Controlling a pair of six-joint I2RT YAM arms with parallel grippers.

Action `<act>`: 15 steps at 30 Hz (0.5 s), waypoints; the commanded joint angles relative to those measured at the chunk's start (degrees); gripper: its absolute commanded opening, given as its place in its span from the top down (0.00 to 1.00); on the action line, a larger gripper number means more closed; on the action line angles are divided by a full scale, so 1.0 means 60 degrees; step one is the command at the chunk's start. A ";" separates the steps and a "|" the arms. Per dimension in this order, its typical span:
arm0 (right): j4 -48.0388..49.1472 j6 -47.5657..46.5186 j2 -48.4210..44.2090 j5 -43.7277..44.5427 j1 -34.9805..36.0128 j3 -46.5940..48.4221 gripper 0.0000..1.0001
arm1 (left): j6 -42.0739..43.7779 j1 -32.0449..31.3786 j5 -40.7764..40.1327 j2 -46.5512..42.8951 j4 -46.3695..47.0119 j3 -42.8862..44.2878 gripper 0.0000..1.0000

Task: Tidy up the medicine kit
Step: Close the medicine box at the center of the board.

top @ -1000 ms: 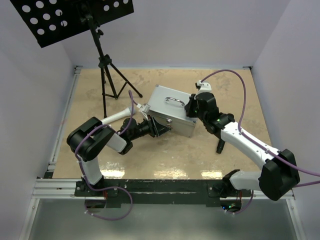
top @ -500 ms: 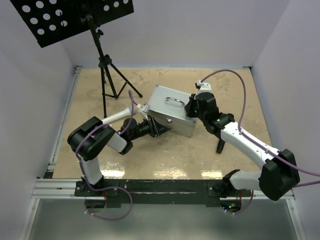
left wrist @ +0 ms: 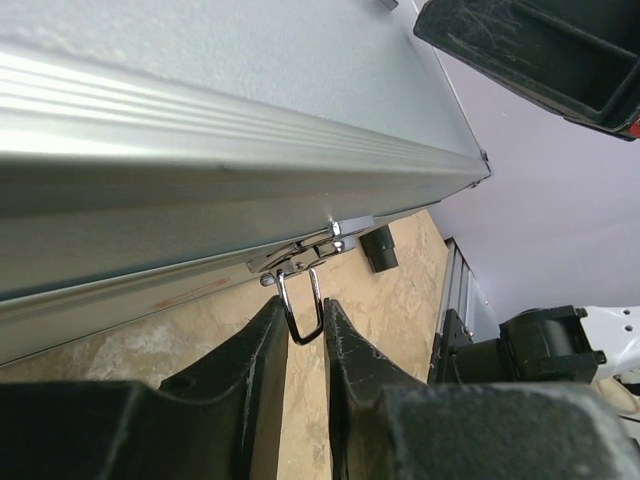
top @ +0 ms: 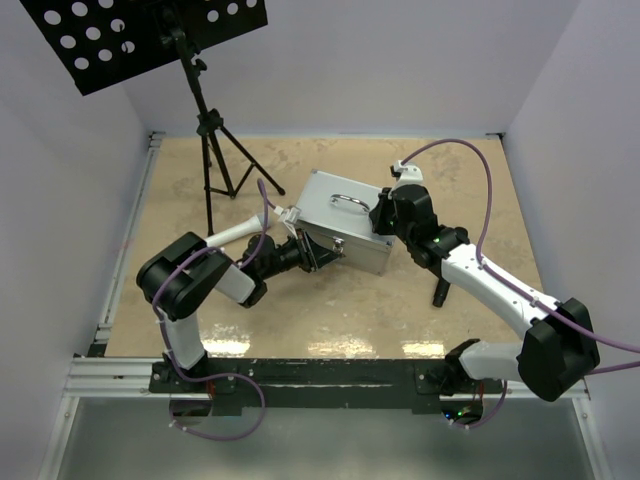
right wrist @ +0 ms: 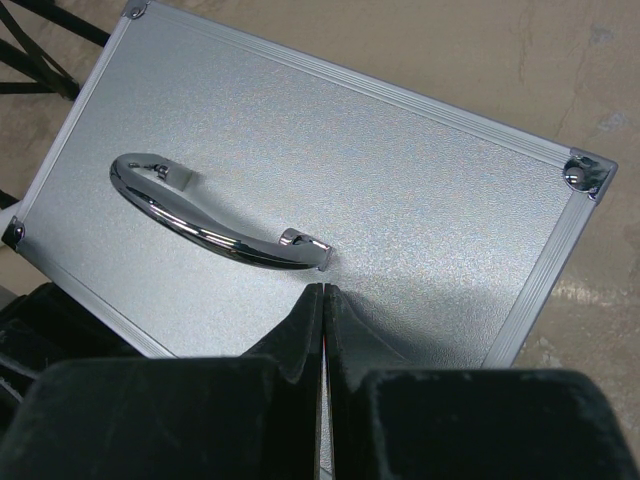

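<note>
Case point(top: 340, 220) sits closed at mid-table point(top: 460, 170), and a second on almost nothing has moved. The left gripper point(left wrist: 303, 325) appears clenched on the front latch point(left wrist: 300, 255). The right gripper point(right wrist: 323, 300), fingers pressed together and empty, bears on the lid beside the handle point(right wrist: 215, 235). The latch looks unreleased, so sorting likely waits.

Soft, even overhead light fills the top view, with pale glare patches on the worktop point(top: 330, 320) at 6 o'clock. The case point(right wrist: 400, 170) lid sparkles; its chrome handle point(right wrist: 215, 232) and latch loop point(left wrist: 303, 341) glint. Left hand point(left wrist: 303, 315) and right hand point(right wrist: 322, 300) sit dark, slightly soft, at 6 o'clock.
</note>
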 commanded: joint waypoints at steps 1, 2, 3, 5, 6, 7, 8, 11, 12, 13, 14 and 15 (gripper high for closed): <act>0.0264 -0.0141 -0.0011 0.0151 -0.0003 -0.0004 1.00 | -0.0044 0.0054 -0.0001 0.0116 0.5981 0.0265 0.79; 0.0279 -0.0126 -0.0011 0.0136 0.0011 -0.0004 1.00 | -0.0073 0.0040 0.0028 0.0117 0.5981 0.0265 0.80; 0.0279 -0.0111 -0.0011 0.0136 0.0011 -0.0018 1.00 | -0.0073 0.0054 0.0057 0.0117 0.5981 0.0251 0.81; 0.0279 -0.0126 -0.0025 0.0151 0.0011 -0.0018 1.00 | -0.0073 0.0054 0.0058 0.0073 0.5981 0.0193 0.83; 0.0264 -0.0126 -0.0026 0.0165 -0.0003 -0.0018 1.00 | -0.0073 0.0054 0.0058 0.0058 0.5981 0.0178 0.84; 0.0293 -0.0111 -0.0026 0.0165 0.0011 -0.0018 1.00 | -0.0059 0.0054 0.0058 0.0014 0.5981 0.0163 0.85; 0.0294 -0.0126 -0.0026 0.0151 -0.0003 -0.0033 1.00 | -0.0044 0.0054 0.0058 -0.0015 0.5981 0.0148 0.87; 0.0308 -0.0111 -0.0011 0.0122 0.0011 -0.0018 1.00 | -0.0029 0.0040 0.0058 -0.0103 0.5981 0.0134 0.94; 0.0308 -0.0097 -0.0011 0.0107 0.0011 -0.0018 1.00 | -0.0029 0.0054 0.0058 -0.0132 0.5981 0.0134 0.96; 0.0308 -0.0111 -0.0025 0.0107 0.0011 -0.0033 1.00 | -0.0044 0.0054 0.0043 -0.0176 0.5981 0.0148 1.00; 0.0308 -0.0111 -0.0026 0.0107 0.0011 -0.0033 1.00 | -0.0059 0.0054 0.0072 -0.0205 0.5981 0.0134 1.00; 0.0308 -0.0097 -0.0026 0.0107 0.0011 -0.0062 1.00 | -0.0073 0.0054 0.0087 -0.0264 0.5981 0.0134 1.00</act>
